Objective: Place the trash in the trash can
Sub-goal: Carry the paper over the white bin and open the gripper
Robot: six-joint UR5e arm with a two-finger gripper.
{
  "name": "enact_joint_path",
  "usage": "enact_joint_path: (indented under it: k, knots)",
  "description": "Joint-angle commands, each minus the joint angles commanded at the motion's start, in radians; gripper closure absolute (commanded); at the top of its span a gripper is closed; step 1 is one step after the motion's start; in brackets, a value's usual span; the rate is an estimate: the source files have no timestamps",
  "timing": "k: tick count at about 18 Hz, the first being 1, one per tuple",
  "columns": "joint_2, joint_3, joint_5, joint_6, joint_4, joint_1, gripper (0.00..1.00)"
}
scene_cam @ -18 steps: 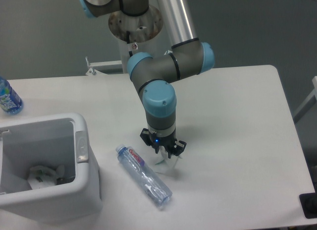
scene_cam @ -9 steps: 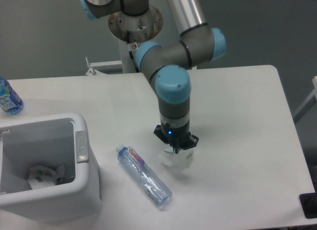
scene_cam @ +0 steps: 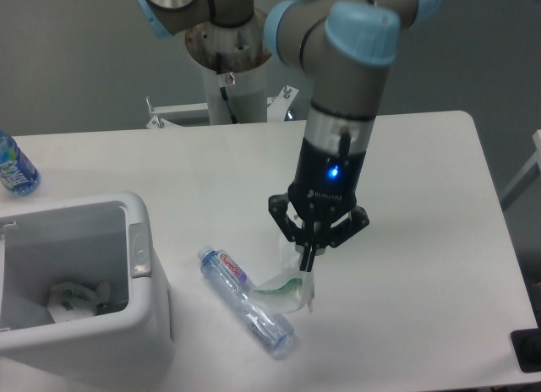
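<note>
gripper [scene_cam: 309,261] ×1: clenched on wrapper [scene_cam: 286,288], lifted over worktop [scene_cam: 423,198] | red-labelled bottle [scene_cam: 245,301] ×1: lying beside trash can [scene_cam: 139,265] | blue-labelled bottle [scene_cam: 15,166] ×1: far left | trash can ×1: holds crumpled scraps

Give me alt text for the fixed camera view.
The arm's tool is shut on a crumpled plastic wrapper, lifting it above a red-labelled bottle lying on the white table. An open trash can sits at left.
</note>
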Motion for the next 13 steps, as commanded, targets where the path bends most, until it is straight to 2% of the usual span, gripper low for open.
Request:
enact_joint_path:
  k: [2,3,8,10,13]
  knots:
    - [0.034,-0.006,-0.017,-0.06,0.002,-0.038,1.0]
    - [0.057,0.0,-0.044,-0.202,0.002,-0.148,1.0]
    - [0.065,-0.011,-0.046,-0.217,0.002,-0.27,1.0]
    - [0.059,-0.015,-0.045,-0.211,0.002,-0.288,1.0]
    - [0.034,-0.028,-0.043,-0.189,0.049,-0.319,0.78]
